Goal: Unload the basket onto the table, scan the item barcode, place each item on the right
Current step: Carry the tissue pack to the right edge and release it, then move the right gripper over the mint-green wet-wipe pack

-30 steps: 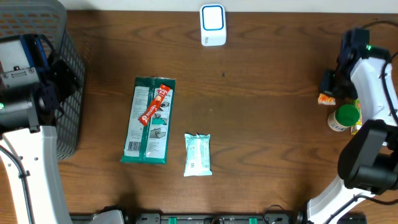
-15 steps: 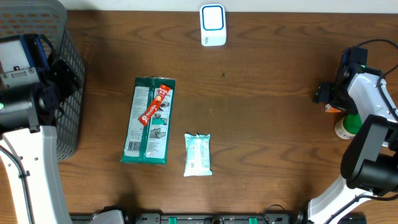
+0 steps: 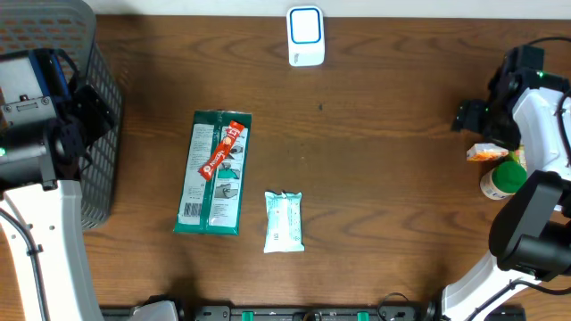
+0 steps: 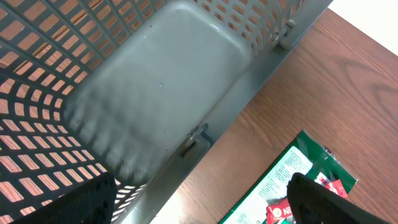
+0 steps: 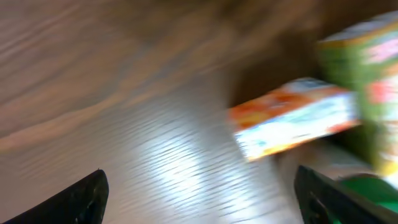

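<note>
Overhead, left to right. My left gripper [image 4: 202, 208]: fingers apart, empty, poised over the mesh basket [image 3: 94, 134]. Item: green foil packet [image 3: 214, 174], flat on the table [image 3: 384, 178], left of centre; probably light, crinkly and slippery, best pinched across a long edge. Then wipes pack [image 3: 284, 221] nearer me, and scanner [image 3: 305, 36] at the far edge. My right gripper [image 5: 205, 202]: fingers apart, empty, beside the orange packet [image 3: 486, 153].

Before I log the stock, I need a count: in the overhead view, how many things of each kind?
Packs: 2 (green pack, white pack)
Sachet: 1
Boxes: 2
Bottle: 1
Scanner: 1
Basket: 1
Total: 8
</note>
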`<state>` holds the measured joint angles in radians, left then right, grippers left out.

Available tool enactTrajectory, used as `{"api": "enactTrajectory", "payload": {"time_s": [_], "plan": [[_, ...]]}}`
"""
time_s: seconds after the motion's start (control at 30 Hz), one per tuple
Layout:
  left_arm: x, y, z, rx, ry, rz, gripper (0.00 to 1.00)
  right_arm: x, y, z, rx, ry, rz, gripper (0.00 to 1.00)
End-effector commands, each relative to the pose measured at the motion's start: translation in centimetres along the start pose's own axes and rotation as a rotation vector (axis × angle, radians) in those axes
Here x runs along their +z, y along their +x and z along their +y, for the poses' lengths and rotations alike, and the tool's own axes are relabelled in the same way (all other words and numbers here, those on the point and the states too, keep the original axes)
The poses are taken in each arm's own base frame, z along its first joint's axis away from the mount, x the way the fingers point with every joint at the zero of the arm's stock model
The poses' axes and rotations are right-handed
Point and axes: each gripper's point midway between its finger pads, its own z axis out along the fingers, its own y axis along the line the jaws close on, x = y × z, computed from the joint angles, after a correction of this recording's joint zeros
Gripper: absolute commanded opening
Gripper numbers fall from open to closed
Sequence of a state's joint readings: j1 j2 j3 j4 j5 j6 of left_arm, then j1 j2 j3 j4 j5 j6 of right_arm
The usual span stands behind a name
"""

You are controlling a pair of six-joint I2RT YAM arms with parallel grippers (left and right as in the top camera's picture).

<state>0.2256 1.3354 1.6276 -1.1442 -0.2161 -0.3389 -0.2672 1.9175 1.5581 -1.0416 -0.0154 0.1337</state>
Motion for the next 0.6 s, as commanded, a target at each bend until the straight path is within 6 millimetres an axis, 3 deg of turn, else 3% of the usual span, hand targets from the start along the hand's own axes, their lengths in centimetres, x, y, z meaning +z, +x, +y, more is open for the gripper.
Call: {"api": "enactTrajectory", "payload": {"time_s": [0.0,0.03,0.1,0.37,0.57], "plan": [[0.0,-0.3,0.2,0.006,-0.012,-0.008,0.88,-1.2,0.6,4.2,-0.052,-0.260,0.026,0.84],[0.0,-0.3,0.2,0.005,-0.012,-0.008,0.88,-1.2,1.1,5.2,-0.053,-0.313,0.045,0.75],[0.0,-0.3,0.2,0.006,-0.012,-0.008,0.88,-1.2,2.0,6.7,-0.061,-0.381,0.074,0.70],[0.0,-0.3,0.2,0.006,-0.013,-0.008,0.88,0.7,7.3,13.4,-0.232,-0.430,0.182,0.70],[0.0,-0.3,0.2,0.006,-0.012,-0.008,0.88,2.4,12.9,19.8,-0.441,-0.451,0.223,0.72]]}}
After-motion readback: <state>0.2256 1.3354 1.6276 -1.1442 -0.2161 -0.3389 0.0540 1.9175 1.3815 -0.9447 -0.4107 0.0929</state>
